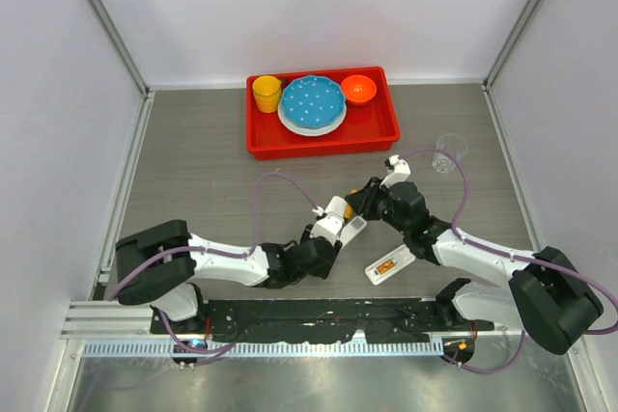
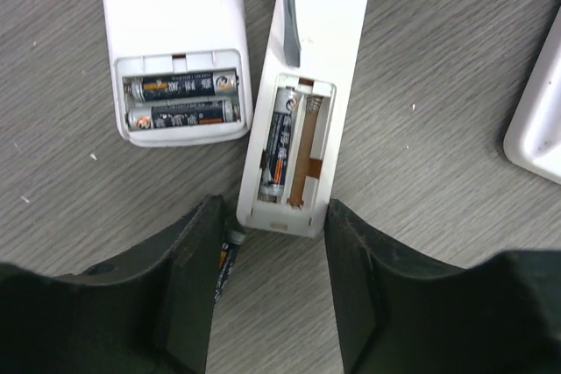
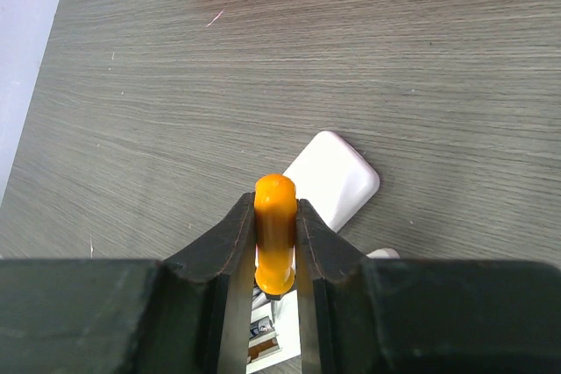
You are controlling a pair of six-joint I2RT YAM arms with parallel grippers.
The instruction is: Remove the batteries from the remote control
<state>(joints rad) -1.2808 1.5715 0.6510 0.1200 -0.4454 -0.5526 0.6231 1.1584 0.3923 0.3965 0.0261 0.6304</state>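
Note:
In the left wrist view two white remotes lie with their battery bays open. The left remote (image 2: 171, 32) holds two dark batteries (image 2: 182, 100). The right remote (image 2: 308, 85) holds one battery (image 2: 278, 151) beside an empty slot. A loose battery (image 2: 230, 254) lies on the table against my left finger. My left gripper (image 2: 272, 299) is open, its jaws standing on either side of the right remote's near end. My right gripper (image 3: 275, 243) is shut on the orange-handled screwdriver (image 3: 275, 216); its blade (image 2: 287, 15) lies over the right remote. The grippers meet at the table's middle (image 1: 338, 224).
A third white remote piece (image 1: 391, 264) lies open to the right of the grippers, also at the left wrist view's edge (image 2: 536, 120). A red tray (image 1: 377, 132) at the back holds a yellow cup, a blue plate and an orange bowl. A clear cup (image 1: 449, 152) stands at the right.

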